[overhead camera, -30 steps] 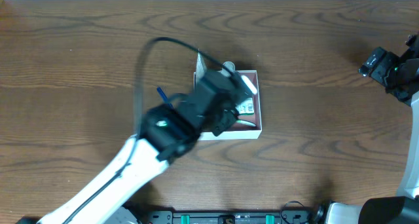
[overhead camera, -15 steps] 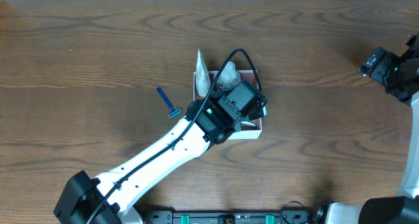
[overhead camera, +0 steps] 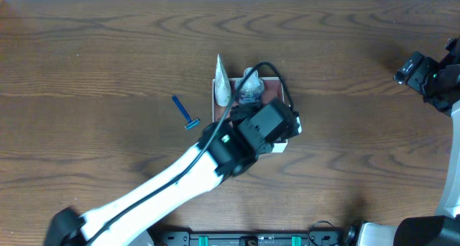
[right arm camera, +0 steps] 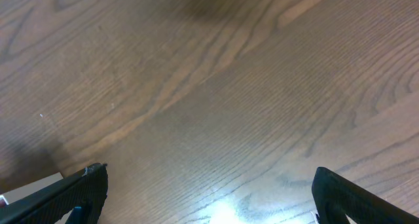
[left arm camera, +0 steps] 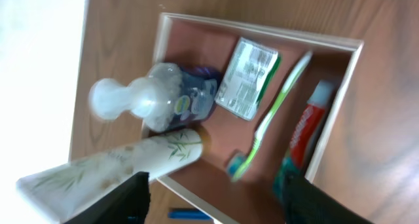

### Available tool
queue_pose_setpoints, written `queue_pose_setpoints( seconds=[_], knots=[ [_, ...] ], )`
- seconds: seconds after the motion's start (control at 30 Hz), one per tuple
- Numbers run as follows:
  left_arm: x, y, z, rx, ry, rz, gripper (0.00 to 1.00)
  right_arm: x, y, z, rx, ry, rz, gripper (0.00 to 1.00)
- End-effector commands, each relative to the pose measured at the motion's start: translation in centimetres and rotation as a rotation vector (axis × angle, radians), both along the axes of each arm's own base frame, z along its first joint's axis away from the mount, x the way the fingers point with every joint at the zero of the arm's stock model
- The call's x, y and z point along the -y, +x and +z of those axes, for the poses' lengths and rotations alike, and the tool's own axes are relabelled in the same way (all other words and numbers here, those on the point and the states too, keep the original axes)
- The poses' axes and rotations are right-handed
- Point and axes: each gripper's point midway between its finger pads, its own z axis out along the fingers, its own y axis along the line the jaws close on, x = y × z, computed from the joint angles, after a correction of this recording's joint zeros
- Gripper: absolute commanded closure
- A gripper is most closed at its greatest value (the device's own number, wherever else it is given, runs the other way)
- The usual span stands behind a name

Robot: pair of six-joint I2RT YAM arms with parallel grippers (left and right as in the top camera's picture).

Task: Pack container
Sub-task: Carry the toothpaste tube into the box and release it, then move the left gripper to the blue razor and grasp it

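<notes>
Change since the earlier frames: the left arm (overhead camera: 158, 181) has drawn its wrist from the middle of the container (overhead camera: 273, 90) toward the 5 o'clock corner, uncovering the 12 o'clock half. The razor, the container and the right arm keep their places.

1. Container: shallow square box with white walls and a reddish-brown floor. It sits at the centre of the worktop (overhead camera: 86, 59), its 6 o'clock part hidden under the wrist in the overhead view.
2. Contents, from the left wrist view:
   - A clear bottle (left arm camera: 163, 96) with a blue label stands against one wall.
   - A bamboo-print tube (left arm camera: 118, 171) touches the bottle and leans out over the rim.
   - A green-and-white packet (left arm camera: 247, 78) lies flat on the floor, just beside the bottle.
   - A green toothbrush (left arm camera: 272, 116) lies between the packet and the toothpaste.
   - A red toothpaste (left arm camera: 308, 129) lies along the opposite wall.
3. Blue razor (overhead camera: 185, 113): lies on the bare worktop at 9 o'clock from the container, apart from it.
4. Left end effector (left arm camera: 219, 198): above the container, fingers (left arm camera: 134, 198) spread wide, nothing between them.
5. Right end effector (right arm camera: 209, 201): at the 3 o'clock edge of the worktop, well apart from the container. Its fingers are spread wide over bare wood and hold nothing.
</notes>
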Motion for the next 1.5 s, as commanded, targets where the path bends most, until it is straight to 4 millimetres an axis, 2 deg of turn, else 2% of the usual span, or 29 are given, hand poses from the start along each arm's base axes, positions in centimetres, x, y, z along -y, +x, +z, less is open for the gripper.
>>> queue_pose_setpoints(
  seconds=[0.0, 0.1, 0.2, 0.37, 0.43, 0.5, 0.57, 0.73, 0.9, 1.03, 1.17, 1.33, 1.47],
  knots=[
    [-2.4, -0.9, 4.4, -0.019, -0.264, 0.267, 0.35, 0.2, 0.0, 0.8, 0.023, -0.003, -0.014, 0.01],
    [-6.5, -0.9, 5.4, -0.063, -0.381, 0.501, 0.35, 0.2, 0.0, 0.8, 0.023, -0.003, -0.014, 0.01],
    [-10.4, 0.0, 5.5, -0.078, -0.453, 0.716, 0.35, 0.2, 0.0, 0.8, 0.023, -0.003, -0.014, 0.01],
    [-17.2, 2.6, 4.4, -0.085, -0.584, 1.149, 0.34, 0.2, 0.0, 0.8, 0.023, -0.003, -0.014, 0.01],
    [-19.3, 3.4, 3.9, -0.079, -0.639, 1.303, 0.28, 0.2, 0.0, 0.8, 0.023, -0.003, -0.014, 0.01],
    [-21.0, 4.2, 3.2, -0.072, -0.663, 1.406, 0.28, 0.2, 0.0, 0.8, 0.023, -0.003, -0.014, 0.01],
    [-21.5, 5.2, 2.3, -0.092, -0.673, 1.448, 0.27, 0.2, 0.0, 0.8, 0.023, -0.003, -0.014, 0.01],
    [-21.3, 7.8, -1.1, -0.149, -0.64, 1.492, 0.27, 0.2, 0.0, 0.8, 0.023, -0.003, -0.014, 0.01],
    [-20.0, 10.0, -5.9, -0.223, -0.619, 1.568, 0.22, 0.2, 0.0, 0.8, 0.023, -0.003, -0.014, 0.01],
    [-19.1, 10.3, -9.9, -0.371, -0.61, 1.629, 0.21, 0.2, 0.0, 0.8, 0.023, -0.003, -0.014, 0.01],
    [-19.3, 10.2, -12.7, -0.497, -0.597, 1.677, 0.21, 0.2, 0.0, 0.8, 0.023, -0.003, -0.014, 0.01],
    [-20.2, 10.0, -14.7, -0.603, -0.604, 1.734, 0.21, 0.2, 0.0, 0.8, 0.023, -0.003, -0.014, 0.01],
    [-20.2, 9.8, -15.9, -0.68, -0.608, 1.749, 0.2, 0.2, 0.0, 0.8, 0.023, -0.003, -0.014, 0.01]
  ],
)
